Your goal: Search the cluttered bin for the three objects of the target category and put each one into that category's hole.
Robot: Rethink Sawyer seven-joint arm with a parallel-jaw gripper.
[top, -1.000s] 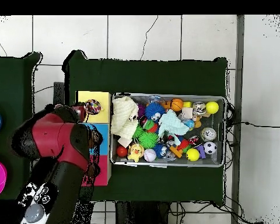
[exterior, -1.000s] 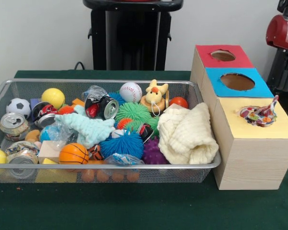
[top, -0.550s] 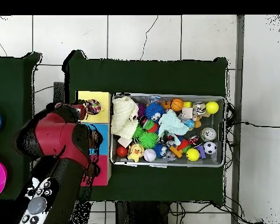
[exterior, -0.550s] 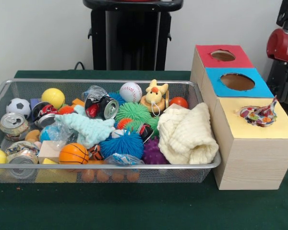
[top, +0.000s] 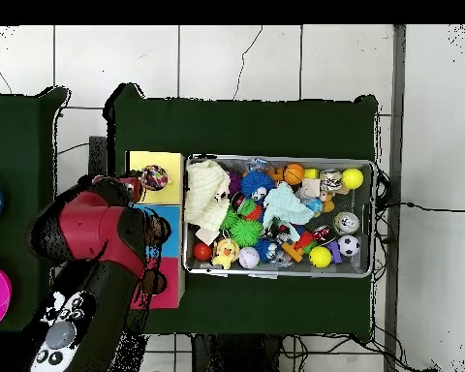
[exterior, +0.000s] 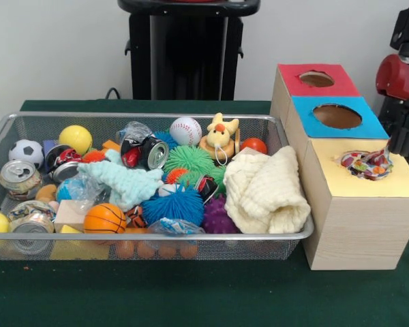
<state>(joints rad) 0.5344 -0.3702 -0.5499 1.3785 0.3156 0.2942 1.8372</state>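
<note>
The patterned cloth (exterior: 367,164) sits bunched in the hole of the yellow-topped box (exterior: 368,204), part of it poking above the surface, so by my reading one fabric piece is delivered or nearly so, though whether it has dropped fully through cannot be told. The red (exterior: 316,79) and blue (exterior: 337,116) holes beside it look empty from the front. In the wire bin (exterior: 150,235) a cream knitted cloth (exterior: 266,191) lies against the end nearest the boxes and a pale teal cloth (exterior: 126,182) lies amid the clutter near the middle; if cloths are the target category, these two look like what is left. Around them are balls, spiky rubber toys, crushed cans (exterior: 19,178) and a yellow toy duck (exterior: 219,136). The red arm (top: 91,232) hangs beside the boxes, off the bin; its gripper is hidden, so I cannot tell whether it holds anything. No brand or writing is legible on the cans or elsewhere.
</note>
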